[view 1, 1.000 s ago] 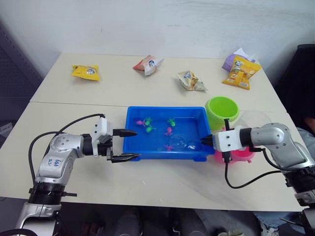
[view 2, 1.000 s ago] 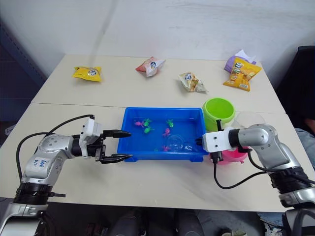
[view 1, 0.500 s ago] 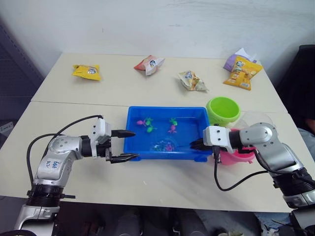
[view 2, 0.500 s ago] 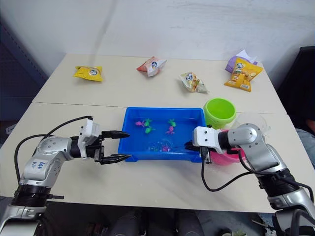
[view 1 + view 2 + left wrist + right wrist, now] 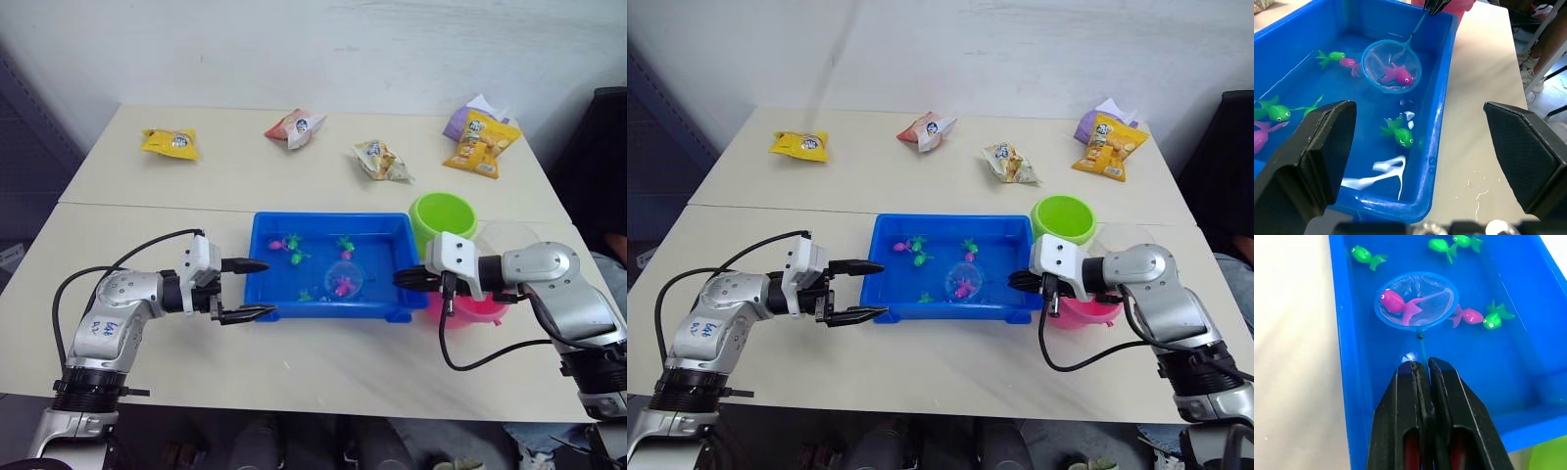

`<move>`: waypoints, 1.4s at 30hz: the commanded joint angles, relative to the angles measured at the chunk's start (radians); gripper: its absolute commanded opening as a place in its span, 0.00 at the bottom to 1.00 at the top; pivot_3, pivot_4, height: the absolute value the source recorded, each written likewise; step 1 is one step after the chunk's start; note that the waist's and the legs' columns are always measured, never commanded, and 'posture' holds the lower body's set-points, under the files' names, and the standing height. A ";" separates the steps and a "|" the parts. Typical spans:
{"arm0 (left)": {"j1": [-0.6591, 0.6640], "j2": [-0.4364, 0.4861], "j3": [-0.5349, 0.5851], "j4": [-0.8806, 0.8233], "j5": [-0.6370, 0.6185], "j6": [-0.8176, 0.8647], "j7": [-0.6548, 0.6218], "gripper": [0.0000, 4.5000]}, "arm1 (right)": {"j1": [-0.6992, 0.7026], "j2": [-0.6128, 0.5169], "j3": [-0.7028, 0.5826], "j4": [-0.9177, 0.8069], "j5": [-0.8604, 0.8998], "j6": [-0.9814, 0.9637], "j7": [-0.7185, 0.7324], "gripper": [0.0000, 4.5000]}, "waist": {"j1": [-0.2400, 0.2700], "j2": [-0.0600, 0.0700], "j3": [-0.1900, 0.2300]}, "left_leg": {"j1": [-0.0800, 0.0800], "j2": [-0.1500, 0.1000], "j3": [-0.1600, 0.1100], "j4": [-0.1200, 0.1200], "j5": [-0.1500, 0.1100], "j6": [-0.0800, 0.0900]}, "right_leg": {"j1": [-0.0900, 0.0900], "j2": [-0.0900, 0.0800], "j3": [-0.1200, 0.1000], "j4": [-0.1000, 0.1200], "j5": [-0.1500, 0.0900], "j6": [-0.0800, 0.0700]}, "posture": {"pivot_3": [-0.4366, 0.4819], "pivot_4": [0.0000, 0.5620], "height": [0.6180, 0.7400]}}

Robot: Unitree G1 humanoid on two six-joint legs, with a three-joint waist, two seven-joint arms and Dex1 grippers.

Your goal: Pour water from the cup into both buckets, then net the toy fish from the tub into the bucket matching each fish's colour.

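Over the tub's (image 5: 328, 262) right end, the right gripper (image 5: 1422, 367) has its two black fingers pressed together on the thin dark handle of the net (image 5: 1416, 300), the hoop reaching out toward the middle of the tub. One magenta fish (image 5: 1396, 303) lies in the mesh; I judge it caught and due for the pink bucket (image 5: 1085, 311), which sits just beside the tub's right end, under that arm. The green bucket (image 5: 442, 221) stands near the tub's far right corner, and the clear cup (image 5: 511, 240) sits beyond the pink bucket from the tub.

The net looks very light, with a slim, probably somewhat flexible handle and soft mesh. Held at the handle's far end, the hoop will likely wobble and drip, and a tilt could let the small, wet, slick fish slide out, so it should be kept level. More green and pink fish (image 5: 1400, 136) float loose in the tub's water.

Off the tub's left end, the left gripper (image 5: 245, 290) hangs with fingers spread wide, holding nothing.

Snack packets (image 5: 170, 143) lie well beyond the tub; their print is too small to read. A handwritten label on the left arm is likewise illegible.
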 commanded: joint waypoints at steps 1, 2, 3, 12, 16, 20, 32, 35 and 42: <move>-0.021 0.007 0.013 -0.019 -0.014 -0.016 -0.008 0.99 | 0.011 -0.036 -0.089 -0.045 0.053 0.038 -0.013 0.00 | 0.000 0.000 0.000 | 0.000 0.000 0.000 0.000 0.000 0.000 | 0.000 0.000 0.000 0.000 0.000 0.000 | 0.48 0.27 0.98; -0.027 0.007 0.010 -0.019 -0.015 -0.017 -0.013 0.99 | 0.019 -0.030 -0.121 -0.059 0.073 0.068 -0.040 0.00 | 0.001 0.000 0.000 | 0.000 0.000 0.000 0.000 0.000 0.000 | 0.000 0.000 0.000 0.000 0.000 0.000 | 0.48 0.27 0.98; -0.032 0.007 0.007 -0.019 -0.016 -0.017 -0.019 0.99 | 0.027 -0.022 -0.152 -0.076 0.093 0.097 -0.068 0.00 | 0.001 0.000 0.000 | 0.000 0.000 0.000 0.000 0.000 0.000 | 0.000 0.000 0.000 -0.001 0.000 0.000 | 0.48 0.27 0.98; -0.134 -0.028 0.009 -0.054 -0.102 0.082 -0.008 0.99 | 0.311 -0.029 -0.496 -0.363 0.308 0.266 -0.148 0.00 | 0.023 0.000 0.000 | 0.000 0.000 0.000 -0.004 0.000 0.000 | 0.000 0.000 -0.001 -0.003 0.000 0.000 | 0.48 0.27 0.98; -0.211 -0.056 -0.025 -0.032 -0.117 0.098 -0.051 0.99 | 0.490 -0.008 -0.718 -0.454 0.369 0.287 -0.171 0.00 | 0.029 0.000 0.000 | 0.000 -0.001 0.000 -0.004 0.000 0.000 | 0.001 0.000 -0.001 -0.004 0.000 0.001 | 0.48 0.27 0.98; -0.269 -0.079 -0.051 0.019 -0.110 0.087 -0.091 0.99 | 0.637 0.016 -0.877 -0.513 0.384 0.291 -0.197 0.00 | 0.028 0.000 0.000 | 0.000 -0.001 0.000 -0.004 0.000 0.000 | 0.002 0.001 -0.001 -0.005 0.000 0.001 | 0.48 0.27 0.98; -0.342 -0.178 -0.119 0.149 -0.063 0.027 -0.153 0.99 | 0.933 0.192 -1.024 -0.523 0.031 -0.173 -0.336 0.00 | 0.023 0.000 0.000 | 0.005 -0.001 0.003 -0.007 0.002 -0.003 | 0.002 0.003 0.003 -0.002 0.000 0.001 | 0.48 0.27 0.98; -0.337 -0.193 -0.123 0.149 -0.062 0.013 -0.155 0.99 | 0.921 0.252 -0.968 -0.433 -0.118 -0.438 -0.438 0.00 | 0.025 0.000 0.000 | 0.005 -0.001 0.003 -0.007 0.003 -0.003 | 0.002 0.003 0.003 -0.003 0.000 0.001 | 0.48 0.27 0.98; -0.343 -0.214 -0.131 0.167 -0.047 -0.014 -0.158 0.99 | 0.923 0.236 -0.912 -0.099 -0.503 -1.113 -0.701 0.00 | 0.024 0.000 0.000 | 0.005 -0.002 0.004 -0.007 0.003 -0.004 | 0.002 0.003 0.004 -0.002 0.000 0.001 | 0.48 0.27 0.98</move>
